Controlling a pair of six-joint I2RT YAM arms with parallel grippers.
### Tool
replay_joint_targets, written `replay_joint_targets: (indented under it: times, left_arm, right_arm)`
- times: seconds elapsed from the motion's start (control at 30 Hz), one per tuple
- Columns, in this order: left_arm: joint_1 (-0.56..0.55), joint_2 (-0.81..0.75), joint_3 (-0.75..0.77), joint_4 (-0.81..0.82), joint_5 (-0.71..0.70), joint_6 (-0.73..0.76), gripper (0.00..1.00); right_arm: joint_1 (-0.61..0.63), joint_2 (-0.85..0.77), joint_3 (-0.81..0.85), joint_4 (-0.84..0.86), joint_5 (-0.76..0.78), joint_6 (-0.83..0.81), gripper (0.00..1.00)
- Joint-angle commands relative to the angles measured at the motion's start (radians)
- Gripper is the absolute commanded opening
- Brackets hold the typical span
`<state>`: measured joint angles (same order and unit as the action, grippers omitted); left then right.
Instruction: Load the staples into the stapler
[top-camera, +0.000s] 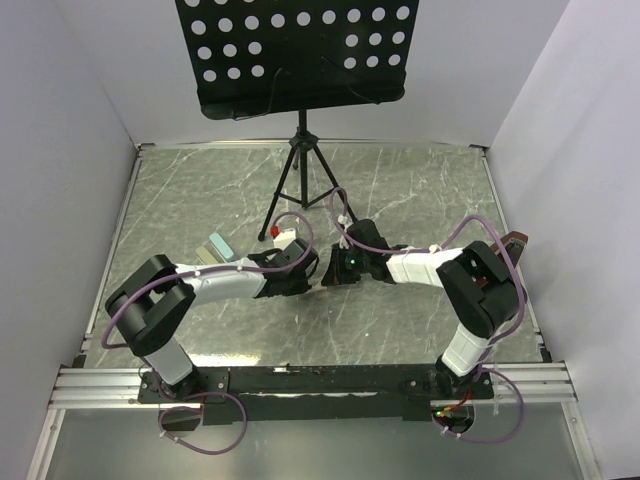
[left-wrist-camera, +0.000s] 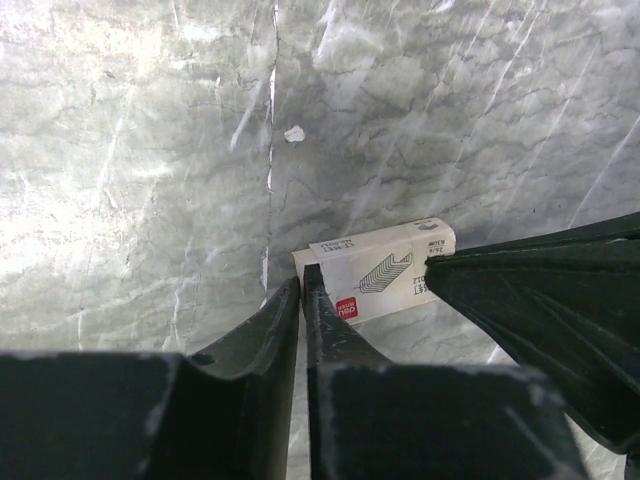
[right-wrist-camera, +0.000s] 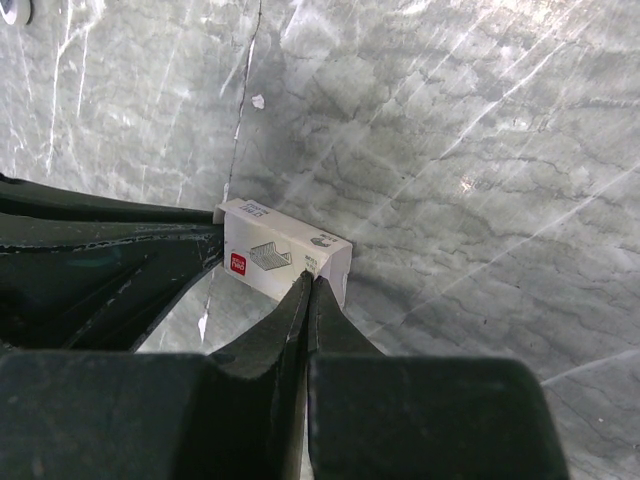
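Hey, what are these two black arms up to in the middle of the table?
Both are at a tiny white cardboard box of staples lying on the grey marbled table. The left pincer, fingers almost together, has its tips at one end of the box. The right pincer, shut, has its tips at the other end. Whether either actually pinches a flap cannot be told. No staple strip shows outside the box.

Bright, even overhead light — white glare on the marbled table (right-wrist-camera: 480, 150), soft shadows
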<state>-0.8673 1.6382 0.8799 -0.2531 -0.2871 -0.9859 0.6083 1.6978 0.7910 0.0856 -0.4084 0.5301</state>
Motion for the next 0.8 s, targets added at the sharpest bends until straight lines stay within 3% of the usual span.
replay_joint_targets:
  times: [0.0,0.07,0.4,0.77]
  left_arm:
    - [-0.009,0.014,0.034,-0.003,-0.021,0.003,0.07]
    - [-0.009,0.015,0.036,-0.006,-0.021,0.000,0.01]
    - [-0.010,0.011,0.031,-0.014,-0.026,-0.010,0.01]
    - [-0.009,0.006,0.019,-0.002,-0.009,-0.014,0.01]
  right_arm:
    - [0.001,-0.029,-0.027,-0.006,0.016,0.002,0.04]
    - [0.001,-0.032,-0.030,-0.001,0.017,0.010,0.05]
    - [-0.002,-0.069,-0.065,0.040,-0.009,0.057,0.15]
    - [-0.030,-0.061,-0.102,0.106,-0.052,0.119,0.14]
